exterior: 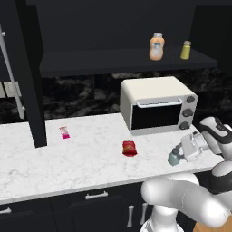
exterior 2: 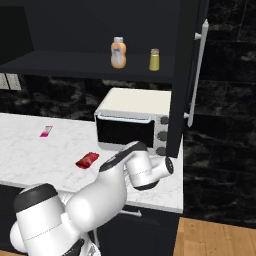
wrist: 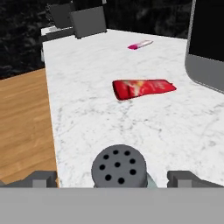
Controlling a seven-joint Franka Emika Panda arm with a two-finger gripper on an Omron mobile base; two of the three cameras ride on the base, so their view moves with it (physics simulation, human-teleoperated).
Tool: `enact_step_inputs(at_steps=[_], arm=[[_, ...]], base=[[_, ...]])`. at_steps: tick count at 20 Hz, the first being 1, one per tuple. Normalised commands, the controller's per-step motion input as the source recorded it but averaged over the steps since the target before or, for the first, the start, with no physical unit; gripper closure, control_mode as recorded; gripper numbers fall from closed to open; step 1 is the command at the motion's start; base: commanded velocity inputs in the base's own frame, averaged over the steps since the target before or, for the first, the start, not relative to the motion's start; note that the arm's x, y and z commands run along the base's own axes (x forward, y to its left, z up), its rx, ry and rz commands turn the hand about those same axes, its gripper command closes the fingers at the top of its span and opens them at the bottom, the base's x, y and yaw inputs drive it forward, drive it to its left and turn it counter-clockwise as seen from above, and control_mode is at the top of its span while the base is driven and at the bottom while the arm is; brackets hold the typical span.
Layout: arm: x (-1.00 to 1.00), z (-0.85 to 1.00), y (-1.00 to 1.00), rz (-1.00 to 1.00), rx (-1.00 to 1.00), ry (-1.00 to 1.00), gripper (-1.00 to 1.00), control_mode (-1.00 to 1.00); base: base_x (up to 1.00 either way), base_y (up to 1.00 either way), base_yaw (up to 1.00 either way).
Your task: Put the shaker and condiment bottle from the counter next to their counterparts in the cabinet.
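two dark fingertips (wrist: pixel 43 178) stand far apart at the bottom of your hand view, and the shaker (wrist: pixel 119 166) sits squarely between them, its grey perforated cap facing the camera. your gripper (wrist: pixel 114 178) is spread wide and holds nothing; neither tip appears to touch the shaker yet. the shaker stands upright on the counter (wrist: pixel 87 109), near its front edge and just in front of the cream oven box (exterior: pixel 156 104), so its long axis runs up and down while your hand comes at it from the side, low over the marble. in the left base view you see the shaker (exterior: pixel 174 156) just beside the white hand, at the right end of the counter (exterior: pixel 68 163).

beyond the shaker, further along the counter, the red bottle (wrist: pixel 143 88) lies on its side with its long axis across your view; it is well apart from the hand. a small pink packet (wrist: pixel 140 44) lies farther off still.

up in the cabinet (exterior: pixel 113 61), the orange bottle (exterior: pixel 157 46) and the yellow-green shaker (exterior: pixel 186 50) stand near each other on the shelf, above the oven box.

judging from this, the coming move is a straight squeeze on the shaker, since it already lies centred between the tips.
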Motion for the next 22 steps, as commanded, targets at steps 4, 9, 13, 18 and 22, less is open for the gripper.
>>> enact_step_inputs(at_steps=[4, 9, 13, 18, 22], arm=[[0.0, -0.04, 0.03, 0.0, 0.0, 0.01, 1.0, -1.0], [0.0, -0.01, 0.0, 0.0, 0.0, 0.0, 1.0, -1.0], [0.0, 0.0, 0.0, 0.0, 0.0, 0.0, 1.0, -1.0], [0.0, 0.07, 0.02, 0.0, 0.0, 0.0, 1.0, -1.0], [0.0, 0.44, 0.13, 0.0, 0.0, 0.0, 1.0, -1.0]], base=[[0.0, 0.0, 0.0], [0.0, 0.0, 0.0], [0.0, 0.0, 0.0], [0.0, 0.0, 0.0], [0.0, 0.0, 0.0]])
